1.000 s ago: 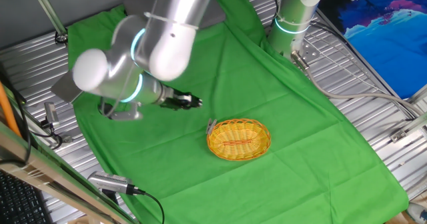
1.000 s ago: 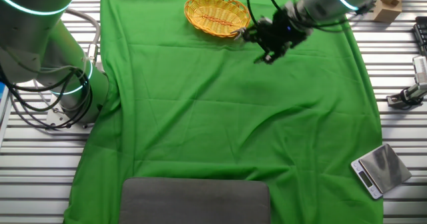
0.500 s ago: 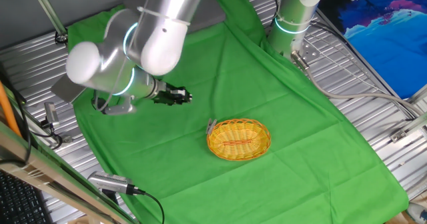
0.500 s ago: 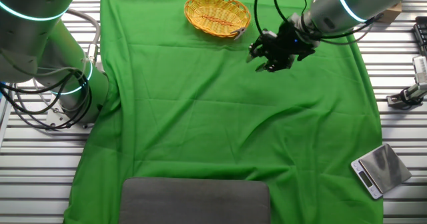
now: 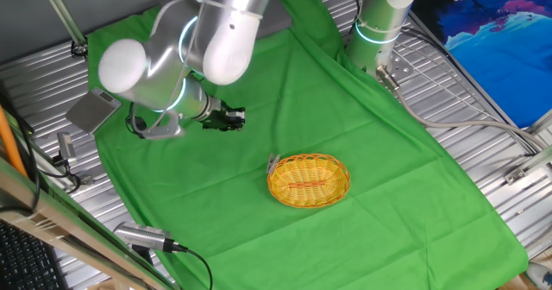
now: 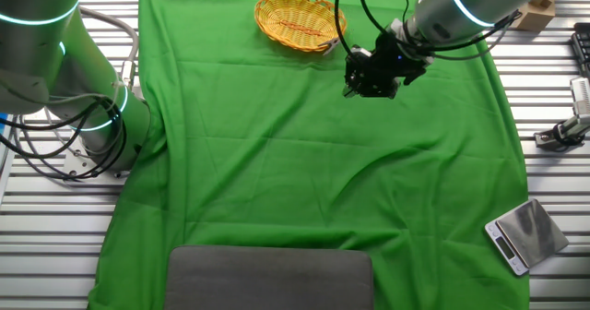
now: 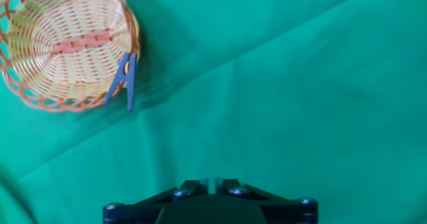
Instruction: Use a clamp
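A green cloth covers most of the slatted metal table, wrinkled across its middle. A yellow wicker basket sits on the cloth just right of center in one fixed view. In the other fixed view, a small silver scale lies at lower right and a grey pad at bottom center.

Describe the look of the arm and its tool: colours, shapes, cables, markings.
The arm has smooth, rounded silver-grey and white segments, with glowing cyan rings at the joints. Black cables loop above the wrist in the other fixed view. The tool is compact, black and angular, with little bolts on its base in the hand view.
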`<state>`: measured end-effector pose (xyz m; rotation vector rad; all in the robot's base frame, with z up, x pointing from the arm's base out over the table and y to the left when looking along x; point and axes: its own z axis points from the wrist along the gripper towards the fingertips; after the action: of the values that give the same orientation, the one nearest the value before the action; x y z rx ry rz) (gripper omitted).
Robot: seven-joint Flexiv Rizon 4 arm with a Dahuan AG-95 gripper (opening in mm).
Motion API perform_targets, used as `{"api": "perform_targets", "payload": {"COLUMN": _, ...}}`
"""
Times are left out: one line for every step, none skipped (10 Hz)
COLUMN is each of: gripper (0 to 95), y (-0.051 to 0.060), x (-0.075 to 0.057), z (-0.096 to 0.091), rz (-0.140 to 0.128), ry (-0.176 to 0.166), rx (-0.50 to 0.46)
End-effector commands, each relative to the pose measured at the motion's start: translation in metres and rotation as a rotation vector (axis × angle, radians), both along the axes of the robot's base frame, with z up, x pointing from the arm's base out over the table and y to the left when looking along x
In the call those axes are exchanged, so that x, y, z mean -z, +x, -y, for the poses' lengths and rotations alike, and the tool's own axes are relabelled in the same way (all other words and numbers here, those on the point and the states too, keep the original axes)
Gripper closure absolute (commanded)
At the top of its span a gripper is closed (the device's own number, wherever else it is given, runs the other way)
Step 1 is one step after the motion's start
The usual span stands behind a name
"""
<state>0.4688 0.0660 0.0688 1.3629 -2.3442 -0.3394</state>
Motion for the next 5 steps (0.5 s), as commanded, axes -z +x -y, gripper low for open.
{"api": "perform_targets", "payload": {"gripper": 95.0, "y": -0.0018, "x": -0.0004, "z": 0.0007, "rz": 0.004, "ry": -0.011, "rx": 0.011}}
{"api": "perform_targets", "payload": {"gripper": 95.0, "y": -0.0018, "x": -0.0004, "z": 0.0007, "rz": 0.035, "ry": -0.024, "rx": 0.056}}
{"api": "perform_targets", "payload": {"gripper": 95.0, "y": -0.0018, "x": -0.0004, "z": 0.0007, "rz": 0.071, "ry": -0.037, "rx": 0.083}}
{"api": "perform_targets", "payload": {"gripper": 95.0, "y": -0.0018, "x": -0.0004, "z": 0.0007, "rz": 0.111, "ry": -0.048, "rx": 0.128}}
{"api": "perform_targets", "payload": {"gripper": 95.0, "y": -0.0018, "x": -0.0004, "z": 0.0007, "rz": 0.145, "ry": -0.062, "rx": 0.171}}
